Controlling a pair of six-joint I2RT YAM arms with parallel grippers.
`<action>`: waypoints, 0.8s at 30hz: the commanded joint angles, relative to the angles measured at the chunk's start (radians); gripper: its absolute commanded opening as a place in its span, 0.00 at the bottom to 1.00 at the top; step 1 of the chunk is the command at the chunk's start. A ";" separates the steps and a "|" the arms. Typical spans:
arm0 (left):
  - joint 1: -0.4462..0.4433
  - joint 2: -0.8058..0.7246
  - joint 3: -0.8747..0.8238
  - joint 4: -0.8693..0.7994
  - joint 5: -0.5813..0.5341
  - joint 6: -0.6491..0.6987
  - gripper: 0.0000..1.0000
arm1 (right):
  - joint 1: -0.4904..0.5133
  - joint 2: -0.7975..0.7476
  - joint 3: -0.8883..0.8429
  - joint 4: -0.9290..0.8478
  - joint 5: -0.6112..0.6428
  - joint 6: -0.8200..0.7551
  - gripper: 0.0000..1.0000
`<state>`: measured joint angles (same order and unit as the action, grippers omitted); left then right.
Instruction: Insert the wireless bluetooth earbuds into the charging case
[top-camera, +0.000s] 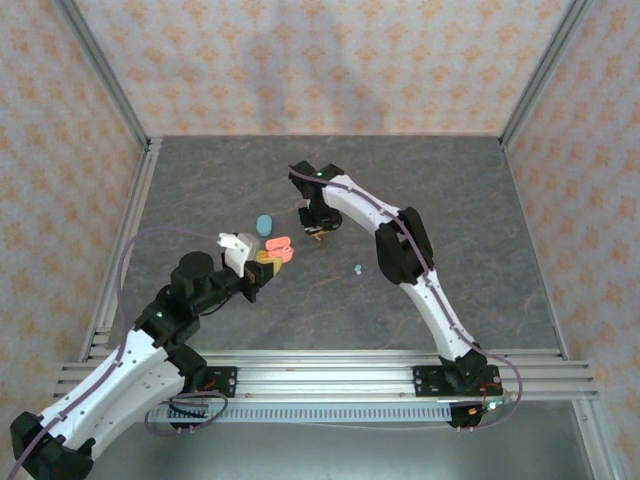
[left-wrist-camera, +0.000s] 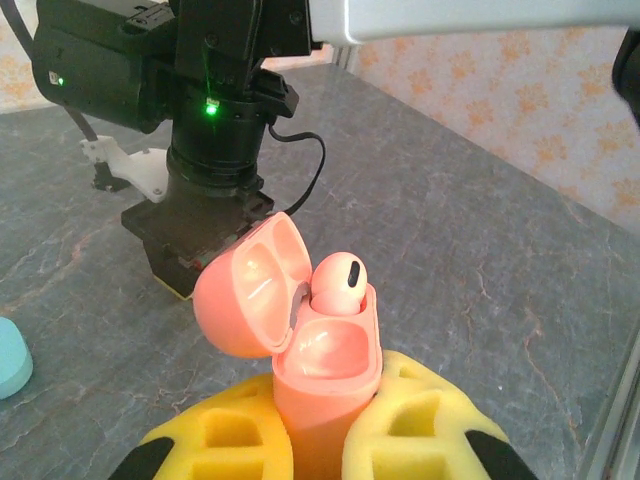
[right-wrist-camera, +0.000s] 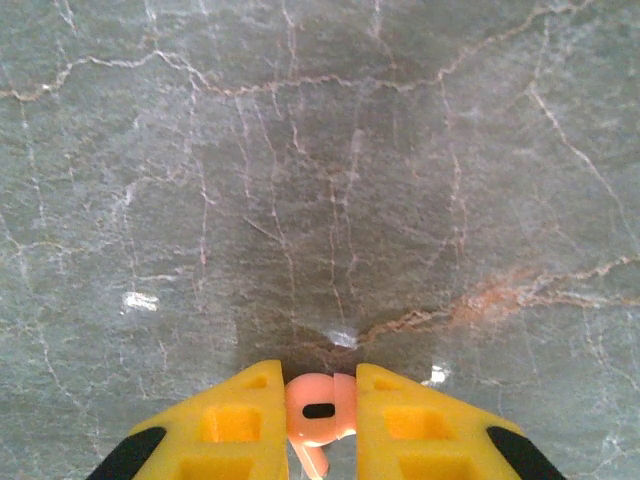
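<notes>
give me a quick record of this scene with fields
left end effector: shut on salmon case
salmon case: lid open, seated earbud in one socket, other socket empty
right end effector: shut on loose salmon earbud, over table
blue case: on table, not held
blue earbud: on table, apart from both arms

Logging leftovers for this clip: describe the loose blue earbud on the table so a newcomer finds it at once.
In the top view, find the right arm bending over the grey table. Just left of its dark elbow, alone on bare stone, lies the light blue earbud. It is far smaller than the blue case further left, and nothing touches it.
</notes>
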<state>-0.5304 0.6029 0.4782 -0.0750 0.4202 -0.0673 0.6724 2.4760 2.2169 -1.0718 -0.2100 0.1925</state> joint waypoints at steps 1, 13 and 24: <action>-0.009 -0.010 -0.005 0.087 0.040 0.047 0.00 | 0.003 -0.117 -0.110 0.124 0.005 0.065 0.18; -0.009 -0.009 -0.021 0.153 0.025 -0.021 0.00 | 0.005 -0.526 -0.547 0.504 0.058 0.159 0.17; -0.009 0.034 -0.009 0.263 0.043 -0.040 0.00 | 0.031 -0.895 -0.836 0.791 0.109 0.183 0.17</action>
<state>-0.5304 0.6258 0.4644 0.1001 0.4419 -0.0898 0.6849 1.6669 1.4258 -0.4007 -0.1478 0.3573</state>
